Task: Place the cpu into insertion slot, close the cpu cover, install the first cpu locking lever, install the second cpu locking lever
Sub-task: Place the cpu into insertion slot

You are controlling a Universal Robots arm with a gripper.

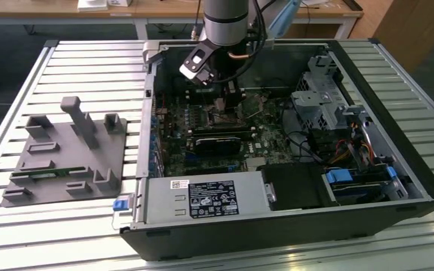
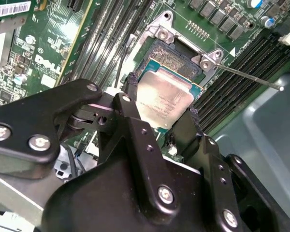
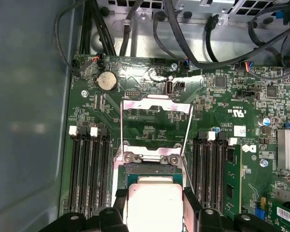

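Observation:
My gripper [image 2: 162, 96] is shut on the cpu [image 2: 166, 110], a flat silver-topped square chip held by two opposite edges between the black fingers [image 2: 131, 87]. The chip hangs slightly tilted just over the insertion slot [image 2: 176, 54], whose dark pin field shows beyond it. In the first wrist view the cpu [image 3: 152, 212] sits between the fingers above the insertion slot [image 3: 150, 170]. The cpu cover [image 3: 157, 103] stands flipped open, tilted up from the board past the socket. A thin locking lever [image 2: 251, 77] stands swung out beside it. In the exterior view the gripper [image 1: 228, 100] reaches down into the open computer case.
Long black memory slots [image 3: 89, 174] run on both sides of the socket. Cables [image 3: 183, 29] hang along the case wall beyond the board. A black card [image 1: 217, 141] and a drive cage [image 1: 326, 101] stand inside the case. A grey fixture [image 1: 66, 152] sits at the exterior view's left.

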